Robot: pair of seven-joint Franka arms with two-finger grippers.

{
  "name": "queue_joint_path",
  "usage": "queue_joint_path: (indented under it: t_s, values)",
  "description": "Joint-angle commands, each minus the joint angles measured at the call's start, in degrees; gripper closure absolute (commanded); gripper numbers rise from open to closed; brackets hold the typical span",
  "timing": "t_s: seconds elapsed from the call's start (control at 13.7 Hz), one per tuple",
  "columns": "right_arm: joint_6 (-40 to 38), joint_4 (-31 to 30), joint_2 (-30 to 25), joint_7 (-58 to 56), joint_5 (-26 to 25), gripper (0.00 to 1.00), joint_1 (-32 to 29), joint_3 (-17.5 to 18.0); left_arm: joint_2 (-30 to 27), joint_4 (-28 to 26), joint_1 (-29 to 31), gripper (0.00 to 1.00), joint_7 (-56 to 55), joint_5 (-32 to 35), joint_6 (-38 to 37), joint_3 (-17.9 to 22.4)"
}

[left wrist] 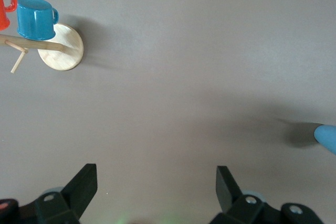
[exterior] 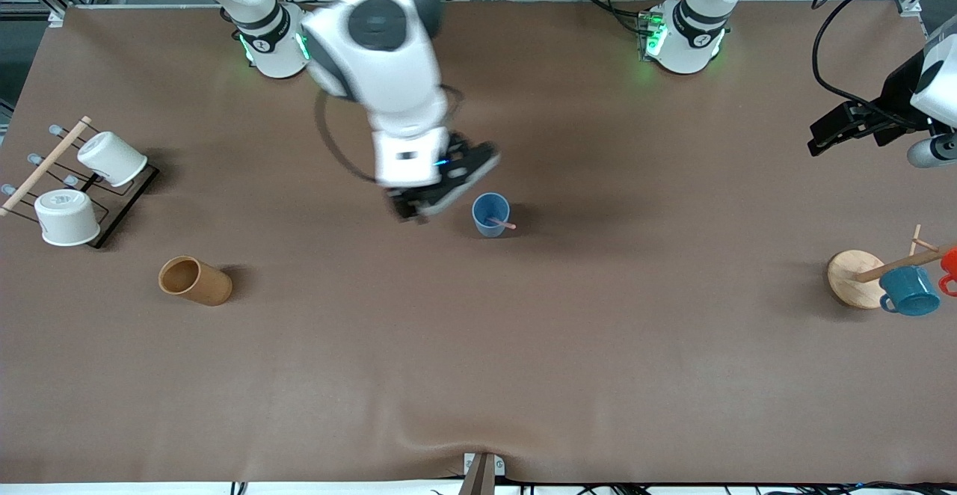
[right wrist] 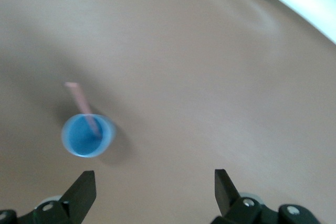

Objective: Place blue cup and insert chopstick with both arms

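Note:
The blue cup [exterior: 490, 214] stands upright near the middle of the table. The pale pink chopstick [exterior: 501, 222] leans inside it, its top over the rim. My right gripper [exterior: 447, 187] is open and empty, in the air beside the cup toward the right arm's end. The right wrist view shows the cup [right wrist: 87, 136] with the chopstick [right wrist: 83, 106] in it, outside my open right gripper [right wrist: 155, 192]. My left gripper [exterior: 822, 136] is open and empty over the left arm's end of the table, where that arm waits. In the left wrist view, that gripper [left wrist: 156, 187] is over bare table and the cup [left wrist: 326, 137] shows at the edge.
A black wire rack [exterior: 112, 214] with two white cups [exterior: 67, 217] stands at the right arm's end. A brown wooden cup [exterior: 194, 280] stands upright nearer the camera. A wooden mug tree [exterior: 856, 278] holds a teal mug [exterior: 908, 291] and a red mug [exterior: 949, 267] at the left arm's end.

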Motion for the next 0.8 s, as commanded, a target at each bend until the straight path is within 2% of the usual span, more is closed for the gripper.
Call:
queue_joint_path:
  t_s: [0.0, 0.22, 0.36, 0.44, 0.58, 0.66, 0.73]
  values:
    - [-4.3, -2.2, -4.6, 0.1, -0.3, 0.00, -11.9, 1.1, -0.7, -0.3, 0.1, 0.00, 1.1, -1.1, 0.3, 0.2]
    - [-7.9, -2.2, -8.3, -0.5, 0.2, 0.00, -22.1, 1.5, -0.7, -0.4, 0.1, 0.00, 1.1, -1.1, 0.2, 0.2]
    - [-11.7, -2.2, -11.6, -0.8, 1.0, 0.00, -26.6, 1.2, -0.7, -0.4, 0.0, 0.00, 1.2, -1.1, 0.1, 0.1]
    - [-14.8, -2.2, -13.8, -0.8, 2.8, 0.00, -27.8, 0.0, -0.8, -0.4, 0.0, 0.00, 1.2, -1.1, 0.0, 0.1]
    - [-19.7, -2.2, -17.5, -0.8, 7.2, 0.00, -24.1, -10.6, -0.9, -0.5, -0.2, 0.00, 1.8, -1.1, -0.1, -0.1]
    - [-21.7, -2.2, -18.9, -0.9, 10.4, 0.00, -23.6, -14.6, -0.9, -0.5, 0.0, 0.00, 1.9, -1.1, -0.1, -0.7]
    - [-23.5, -2.2, -19.7, -1.0, 11.9, 0.00, -23.8, -16.2, -0.9, -0.5, 0.0, 0.00, 1.9, -1.1, -0.2, -0.7]
